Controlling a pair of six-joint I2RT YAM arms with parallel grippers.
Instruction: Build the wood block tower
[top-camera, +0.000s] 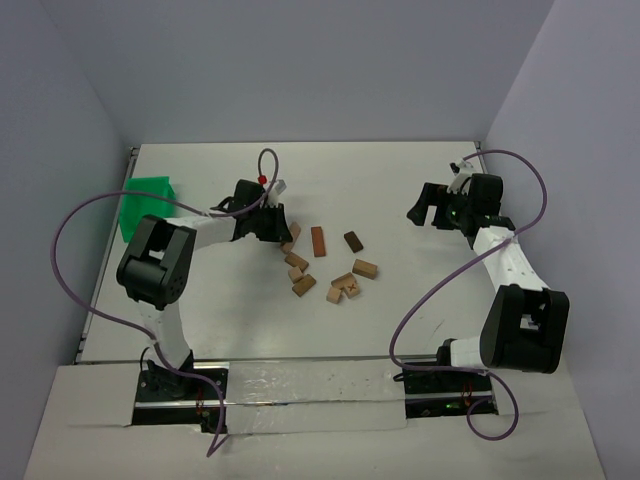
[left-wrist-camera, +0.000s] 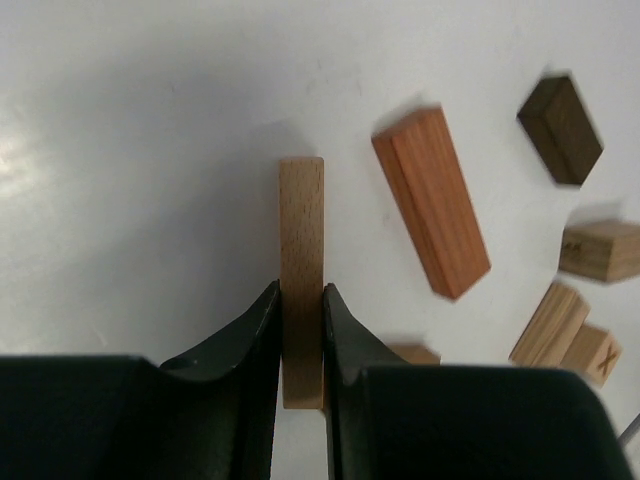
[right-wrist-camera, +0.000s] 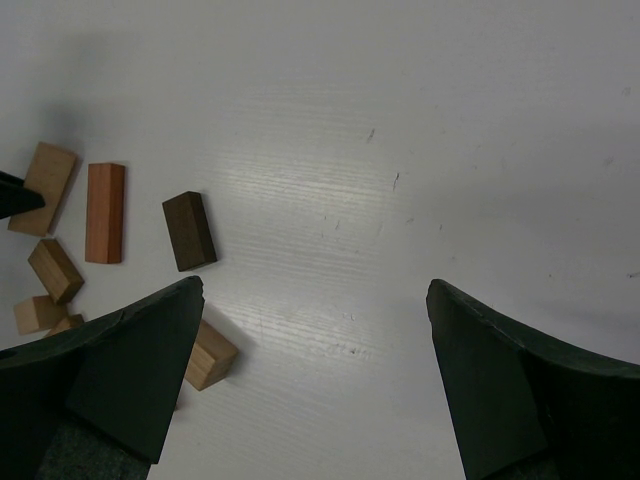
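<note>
Clamped edge-on in the left gripper (left-wrist-camera: 300, 300), one tan wood block (left-wrist-camera: 301, 210), broad faces pinched, presumably for a square set-down; to the gripper's right, remaining wood blocks (left-wrist-camera: 430, 200) scattered flat on the table (left-wrist-camera: 120, 150); no tower begun; right gripper (right-wrist-camera: 315, 290) spread wide, empty

white arms (top-camera: 205, 232) with black joints trail purple cables (top-camera: 545, 195); the right gripper (right-wrist-camera: 315, 290) is matte black.

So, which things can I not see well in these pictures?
- Left wrist view: lower end of the held block, hidden inside the left gripper.
- Right wrist view: one tan block, partly behind the right gripper.
- Top view: marks on the loose blocks, too small.
</note>
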